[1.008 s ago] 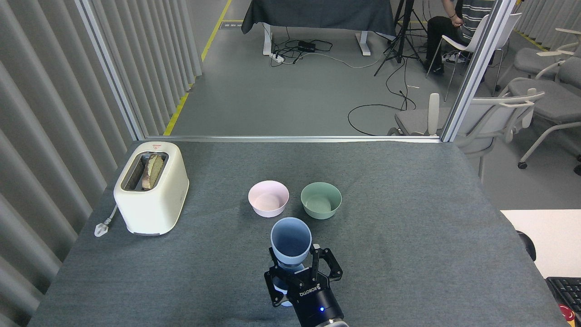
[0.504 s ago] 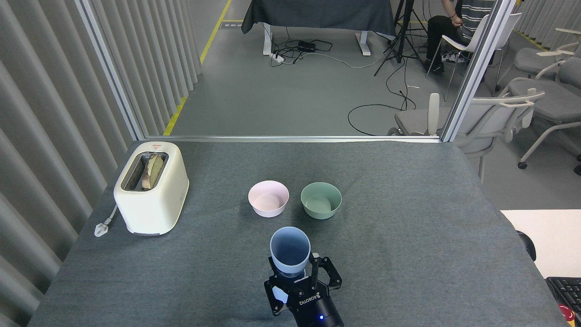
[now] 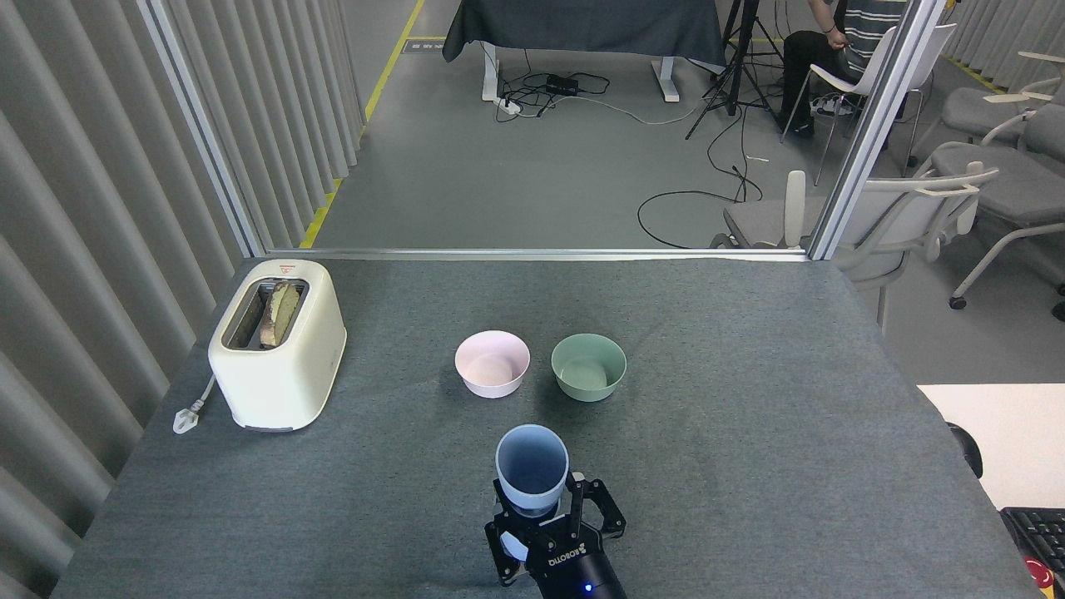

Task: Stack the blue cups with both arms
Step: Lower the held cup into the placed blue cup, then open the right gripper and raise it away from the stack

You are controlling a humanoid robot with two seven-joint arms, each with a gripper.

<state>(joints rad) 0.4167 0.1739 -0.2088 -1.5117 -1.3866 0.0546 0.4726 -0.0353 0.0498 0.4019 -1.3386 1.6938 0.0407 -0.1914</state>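
- So, looks like the stacking step itself: the matte pale blue tapered cup (image 3: 532, 467) sits upright near the counter's (image 3: 749, 433) front edge, around the middle, and I'd guess it's already nested on the second cup, though that one's hidden.
- Only one black two-fingered hand (image 3: 545, 516) shows; which arm it belongs to, can't tell. Its fingers (image 3: 580, 503) flank the cup's lower wall, apparently gripping it.
- Next move, I reckon: let go cleanly without tipping anything.
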